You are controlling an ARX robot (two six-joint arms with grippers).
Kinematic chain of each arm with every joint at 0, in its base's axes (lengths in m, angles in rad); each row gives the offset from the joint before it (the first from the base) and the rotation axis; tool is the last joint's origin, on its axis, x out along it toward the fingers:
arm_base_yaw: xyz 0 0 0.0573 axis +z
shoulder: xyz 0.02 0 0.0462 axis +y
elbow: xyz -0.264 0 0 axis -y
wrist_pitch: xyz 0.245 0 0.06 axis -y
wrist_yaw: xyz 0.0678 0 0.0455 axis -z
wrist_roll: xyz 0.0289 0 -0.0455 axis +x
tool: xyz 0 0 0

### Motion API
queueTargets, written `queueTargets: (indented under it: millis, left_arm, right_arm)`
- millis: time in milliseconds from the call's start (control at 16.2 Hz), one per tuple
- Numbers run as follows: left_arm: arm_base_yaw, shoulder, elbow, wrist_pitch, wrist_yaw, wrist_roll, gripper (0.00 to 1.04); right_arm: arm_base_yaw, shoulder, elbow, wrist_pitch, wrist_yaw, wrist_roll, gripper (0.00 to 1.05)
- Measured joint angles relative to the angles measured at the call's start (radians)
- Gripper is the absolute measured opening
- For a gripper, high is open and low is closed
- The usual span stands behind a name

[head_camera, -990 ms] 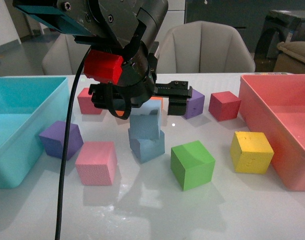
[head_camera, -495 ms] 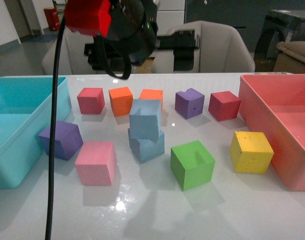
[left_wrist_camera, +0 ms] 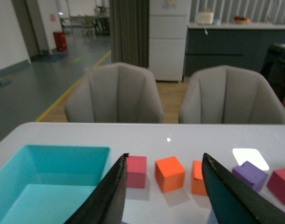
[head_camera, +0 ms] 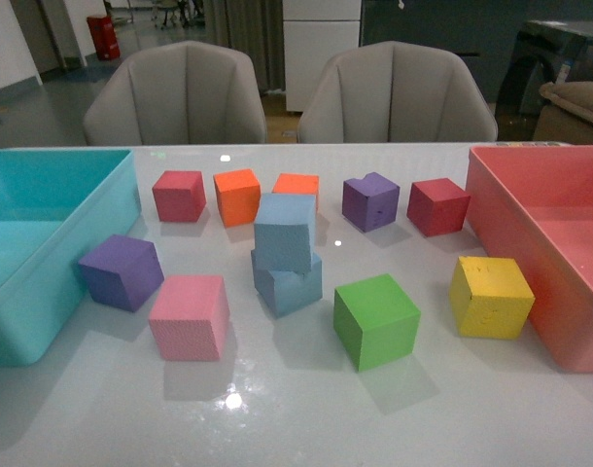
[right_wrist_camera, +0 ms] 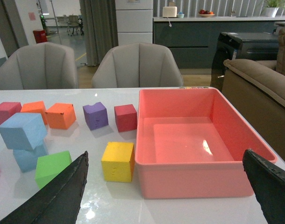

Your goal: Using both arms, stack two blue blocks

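Note:
The two blue blocks stand as a stack in the middle of the white table. The upper blue block (head_camera: 284,231) rests slightly turned on the lower blue block (head_camera: 289,282). The right wrist view shows the same stack, upper block (right_wrist_camera: 22,130) over lower block (right_wrist_camera: 29,157), far to one side of my right gripper (right_wrist_camera: 166,154). That gripper is wide open and holds nothing. My left gripper (left_wrist_camera: 165,156) is open too, raised above the table, with the orange cubes showing between its fingers (left_wrist_camera: 110,196). Neither arm appears in the front view.
A teal bin (head_camera: 24,321) stands at the left and a pink bin (head_camera: 515,243) at the right. Round the stack lie a pink cube (head_camera: 188,317), a green cube (head_camera: 375,320), a yellow cube (head_camera: 490,296), a purple cube (head_camera: 121,271) and a back row of red, orange and purple cubes.
The arm with the red part has risen off the stack and left the front view. The two blue blocks stay stacked.

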Motion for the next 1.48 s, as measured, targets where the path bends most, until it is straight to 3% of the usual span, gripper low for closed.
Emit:
queueTargets:
  millis: [186, 247, 742, 866, 1175, 1485]
  left_arm:
    - [0.092, -0.171, -0.256, 0.029, 0.132, 0.001, 0.08]
    - [0.122, -0.204, -0.306, 0.029, 0.158, 0.003, 0.02]
    - [0.294, -0.550, -0.533, -0.063, 0.327, 0.004, 0.02]
    - [0.387, -0.625, -0.562, -0.113, 0.421, 0.005, 0.02]
    - [0.389, -0.740, -0.618, -0.143, 0.428, 0.004, 0.02]
    - [0.390, -0.869, -0.618, -0.277, 0.428, 0.004, 0.02]
  right_arm:
    - [0.000, 0.000, 0.000, 0.000, 0.000, 0.000, 0.98]
    - [0.000, 0.000, 0.000, 0.000, 0.000, 0.000, 0.98]
    - [0.000, 0.000, 0.000, 0.000, 0.000, 0.000, 0.98]
    - [0.000, 0.000, 0.000, 0.000, 0.000, 0.000, 0.98]
    - [0.000, 0.000, 0.000, 0.000, 0.000, 0.000, 0.98]
    - [0.000, 0.000, 0.000, 0.000, 0.000, 0.000, 0.98]
